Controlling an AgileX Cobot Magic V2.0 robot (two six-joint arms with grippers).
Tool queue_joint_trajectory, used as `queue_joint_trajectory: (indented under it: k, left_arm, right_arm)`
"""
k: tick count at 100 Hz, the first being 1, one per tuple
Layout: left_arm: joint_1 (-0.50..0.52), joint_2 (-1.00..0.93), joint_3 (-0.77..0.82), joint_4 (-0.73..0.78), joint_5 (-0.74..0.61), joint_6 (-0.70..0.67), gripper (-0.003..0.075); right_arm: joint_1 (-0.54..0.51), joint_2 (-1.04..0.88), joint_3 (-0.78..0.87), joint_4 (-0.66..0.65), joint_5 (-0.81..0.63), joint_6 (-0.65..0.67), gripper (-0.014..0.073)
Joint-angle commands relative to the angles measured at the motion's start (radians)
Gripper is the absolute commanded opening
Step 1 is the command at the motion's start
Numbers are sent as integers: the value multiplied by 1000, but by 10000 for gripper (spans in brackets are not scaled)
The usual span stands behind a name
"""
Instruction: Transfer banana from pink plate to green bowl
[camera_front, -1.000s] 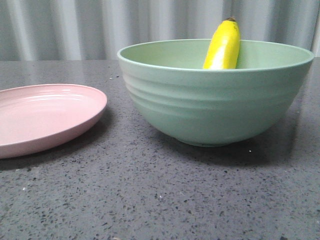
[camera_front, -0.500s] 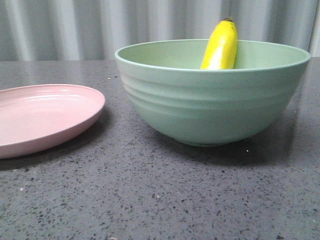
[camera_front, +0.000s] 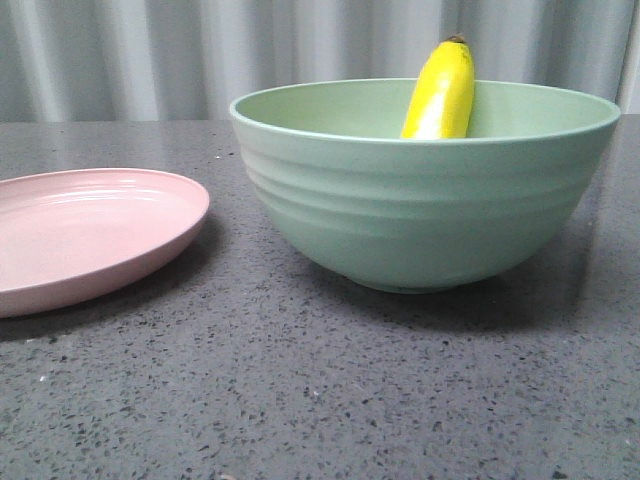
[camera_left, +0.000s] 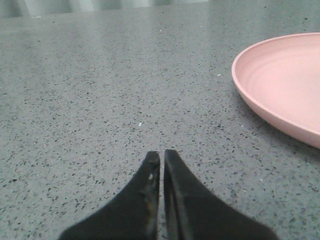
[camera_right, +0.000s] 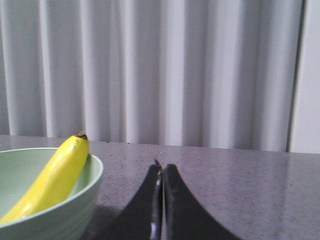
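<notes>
The yellow banana (camera_front: 441, 93) leans upright inside the mint-green bowl (camera_front: 420, 210), its dark tip above the far rim. It also shows in the right wrist view (camera_right: 52, 177) against the bowl's wall (camera_right: 60, 215). The pink plate (camera_front: 80, 235) sits empty to the bowl's left and shows in the left wrist view (camera_left: 285, 90). My left gripper (camera_left: 162, 154) is shut and empty, low over the bare tabletop beside the plate. My right gripper (camera_right: 162, 167) is shut and empty, beside the bowl. Neither gripper shows in the front view.
A dark speckled stone tabletop (camera_front: 320, 390) carries everything. A pale corrugated wall (camera_front: 150, 55) stands behind the table's far edge.
The bowl and plate sit slightly further left in the front view than a second ago; since half a second ago nothing has visibly moved.
</notes>
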Motion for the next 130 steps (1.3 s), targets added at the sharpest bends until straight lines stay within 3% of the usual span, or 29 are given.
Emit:
queue_joint_trajectory:
  k: [1,23,46,74,130]
  left_arm:
    - [1,-29,11,-2,-61,-11,-20]
    - [1,-29,11,-2,-61,-11,-20]
    - [1,-29,11,-2,-61,-11,-20]
    - [1,-29,11,-2,-61,-11,-20]
    - [1,-29,11,-2,-61,-11,-20]
  right_arm:
    - [-60,-28,19,-18,-9,14,-71]
    - [-152,-108,19,45,195,-3,-71]
    - [-154,-167,20,157,441,-127,-71]
    - [-154,-206,20,159,649,-129,-71]
    - [-154,-206,20,159,654,-129,-71]
